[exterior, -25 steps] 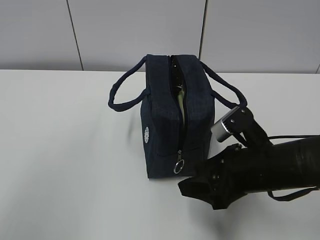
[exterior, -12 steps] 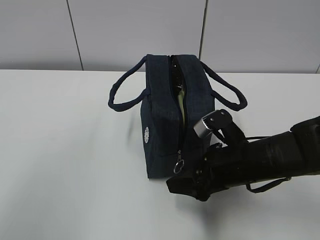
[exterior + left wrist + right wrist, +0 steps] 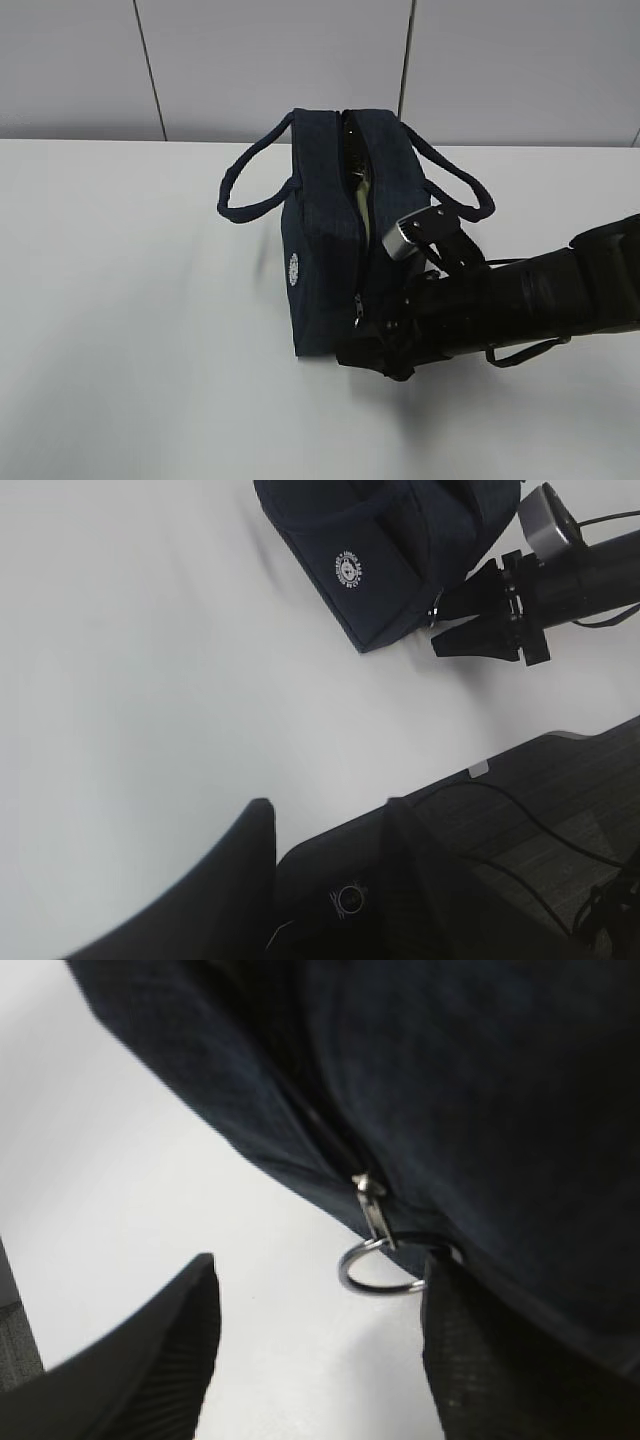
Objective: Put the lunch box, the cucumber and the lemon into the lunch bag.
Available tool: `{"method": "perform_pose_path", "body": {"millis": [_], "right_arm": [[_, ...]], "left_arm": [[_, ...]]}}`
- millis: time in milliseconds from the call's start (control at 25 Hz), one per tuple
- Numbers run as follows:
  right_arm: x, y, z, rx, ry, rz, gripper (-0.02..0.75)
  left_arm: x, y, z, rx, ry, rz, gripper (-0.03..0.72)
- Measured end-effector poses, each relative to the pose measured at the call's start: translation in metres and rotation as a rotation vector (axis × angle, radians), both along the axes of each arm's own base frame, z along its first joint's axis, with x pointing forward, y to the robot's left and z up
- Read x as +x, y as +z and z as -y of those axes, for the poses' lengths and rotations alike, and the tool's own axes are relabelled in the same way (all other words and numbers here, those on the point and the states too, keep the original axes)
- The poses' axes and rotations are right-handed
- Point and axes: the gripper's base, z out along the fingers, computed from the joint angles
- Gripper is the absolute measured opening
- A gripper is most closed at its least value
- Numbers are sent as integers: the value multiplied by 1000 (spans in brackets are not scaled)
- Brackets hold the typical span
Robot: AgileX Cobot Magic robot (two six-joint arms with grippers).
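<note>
Lunch bag stands upright in the middle of the white table, its handles drooping to nine and three o'clock, its top zipper parted enough to show a pale green strip inside, most likely the lunch box. I see no cucumber or lemon on the table, so I judge they are already inside, though the opening is too dark to confirm it.

My left gripper hangs back near the table's edge, well apart from the bag; its fingers are spread and hold nothing.

Over the last second my right gripper has slid in from five o'clock toward the bag's near end, and it now sits right at the silver ring pull. In the right wrist view my fingers are spread, the ring hanging between them and just beside the right-hand one, not yet pinched. That suggests the packing is finished and closing the zipper comes next.
</note>
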Motion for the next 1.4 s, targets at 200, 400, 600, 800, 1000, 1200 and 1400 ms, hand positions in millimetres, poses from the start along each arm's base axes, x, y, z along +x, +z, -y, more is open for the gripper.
{"method": "perform_pose_path", "body": {"millis": [200,400,600,800,1000,1200,1400], "right_arm": [[4,-1,2,-40,-29,11,475],[6,-1,4,-58,-40,13,475],[5,-2,3,-61,-40,14,489],[6,-2,4,-67,-43,14,502],[6,-2,5,-75,-48,14,489],[6,-3,5,-76,-49,14,422],[5,0,2,-27,-56,-19,412]], "left_arm": [[0,0,0,0,0,0,237],[0,0,0,0,0,0,237],[0,0,0,0,0,0,237],[0,0,0,0,0,0,237],[0,0,0,0,0,0,237],[0,0,0,0,0,0,237],[0,0,0,0,0,0,237]]}}
